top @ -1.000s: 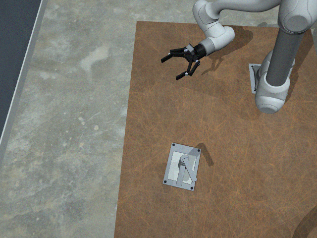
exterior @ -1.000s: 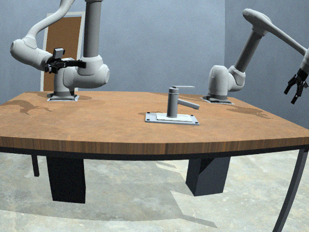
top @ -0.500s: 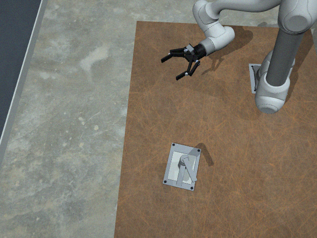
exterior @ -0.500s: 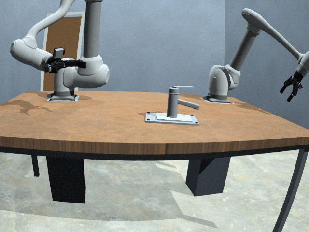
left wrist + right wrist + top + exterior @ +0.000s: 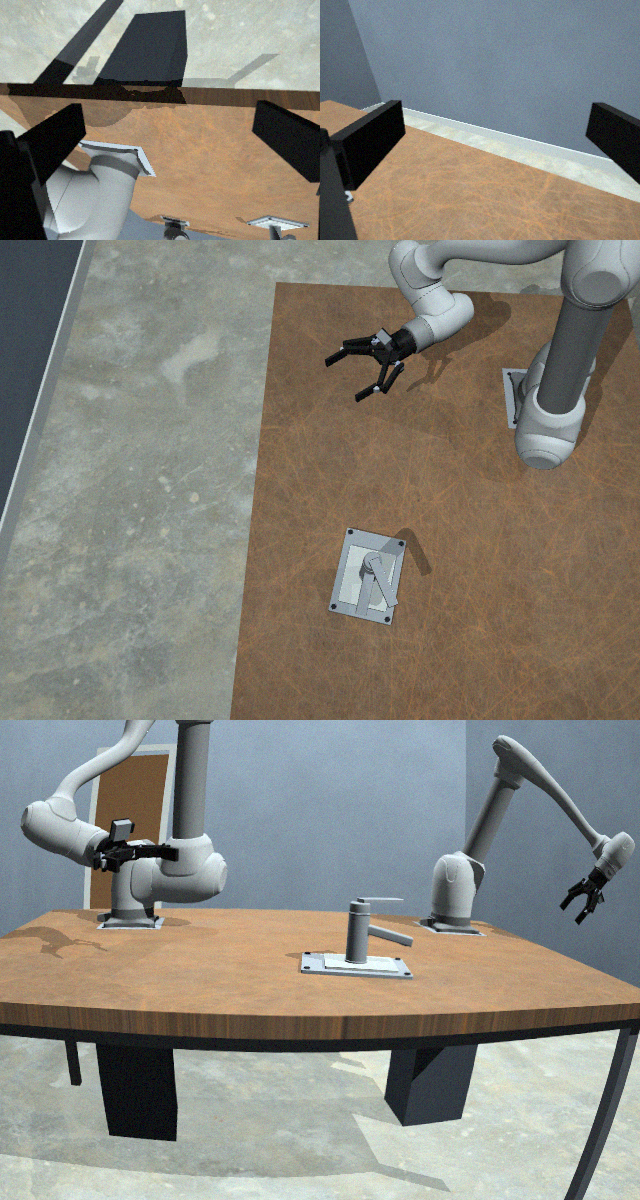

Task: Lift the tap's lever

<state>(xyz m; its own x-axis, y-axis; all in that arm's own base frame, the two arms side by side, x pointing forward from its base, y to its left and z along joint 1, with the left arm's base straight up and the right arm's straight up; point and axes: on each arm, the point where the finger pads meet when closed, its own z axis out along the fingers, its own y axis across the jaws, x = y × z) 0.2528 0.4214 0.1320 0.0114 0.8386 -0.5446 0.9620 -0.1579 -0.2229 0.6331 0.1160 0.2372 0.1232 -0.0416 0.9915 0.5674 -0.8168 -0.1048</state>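
Observation:
The grey tap (image 5: pixel 366 573) (image 5: pixel 357 939) stands upright on its base plate (image 5: pixel 375 537) (image 5: pixel 311 965). Its flat lever (image 5: pixel 384 582) (image 5: pixel 383 899) lies roughly level on top, above the sloping spout (image 5: pixel 363 600) (image 5: pixel 391 934) and turned a little sideways from it. Nothing touches the lever. The tap's plate and lower body show small at the lower right of the left wrist view. My left gripper (image 5: pixel 572 913) (image 5: pixel 169 117) is open and empty, far to the tap's right in the exterior view. My right gripper (image 5: pixel 342 380) (image 5: pixel 495 118) is open and empty, well away from the tap.
The brown table (image 5: pixel 310 472) (image 5: pixel 206 978) (image 5: pixel 200 145) (image 5: pixel 485 200) carries both arm bases (image 5: pixel 130 921) (image 5: pixel 453 925). The right arm's bulky joints stand at the upper right of the top view. A wall (image 5: pixel 495 60) rises beyond the table edge.

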